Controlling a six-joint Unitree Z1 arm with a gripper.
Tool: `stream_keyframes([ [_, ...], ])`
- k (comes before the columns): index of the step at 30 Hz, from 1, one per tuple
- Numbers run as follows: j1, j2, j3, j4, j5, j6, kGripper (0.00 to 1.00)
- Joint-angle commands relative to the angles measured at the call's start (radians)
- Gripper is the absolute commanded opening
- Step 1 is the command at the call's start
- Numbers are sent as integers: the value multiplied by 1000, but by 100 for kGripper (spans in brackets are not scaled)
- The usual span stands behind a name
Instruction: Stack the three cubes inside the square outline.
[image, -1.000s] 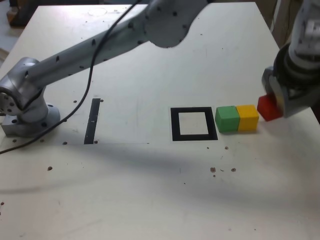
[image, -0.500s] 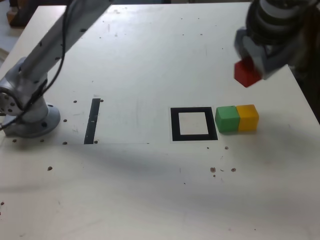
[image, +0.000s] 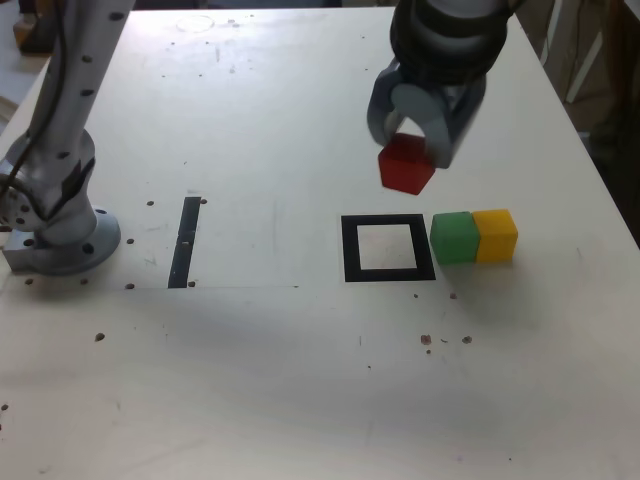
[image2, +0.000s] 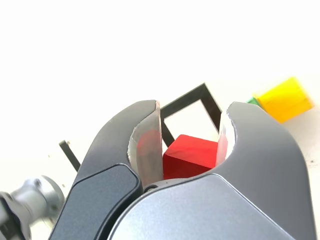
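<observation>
Holding the red cube (image: 405, 165) off the counter (image: 300, 380), your claw (image: 417, 140) pinches it between both jaws, with the cube hanging in the air just above and behind the square outline (image: 387, 247) as the exterior view shows it. That outline, a thick black frame with a white centre, lies flat near the middle of the counter. Touching its edge on the exterior view's right sits the green cube (image: 455, 237), and the yellow cube (image: 495, 234) rests flush against the green one on the far side from the frame. Your arm's grey base (image: 55, 235) stands at the exterior view's left, with a thin black strip (image: 184, 241) between it and the outline. From the wrist view, you see the red cube (image2: 192, 155) wedged between the two grey jaws, the frame's corner (image2: 192, 100) beyond it, and the yellow cube (image2: 284, 99) off to one side.
</observation>
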Motion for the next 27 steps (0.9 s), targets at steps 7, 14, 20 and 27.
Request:
stream_keyframes([
  [7, 12, -42, 87, 10, -86, -183, 34],
  [14, 41, -39, 140, -5, -128, -273, 33],
  [20, 63, -26, 186, -27, -133, -334, 33],
  [27, 65, 29, 178, -39, -139, -354, 33],
])
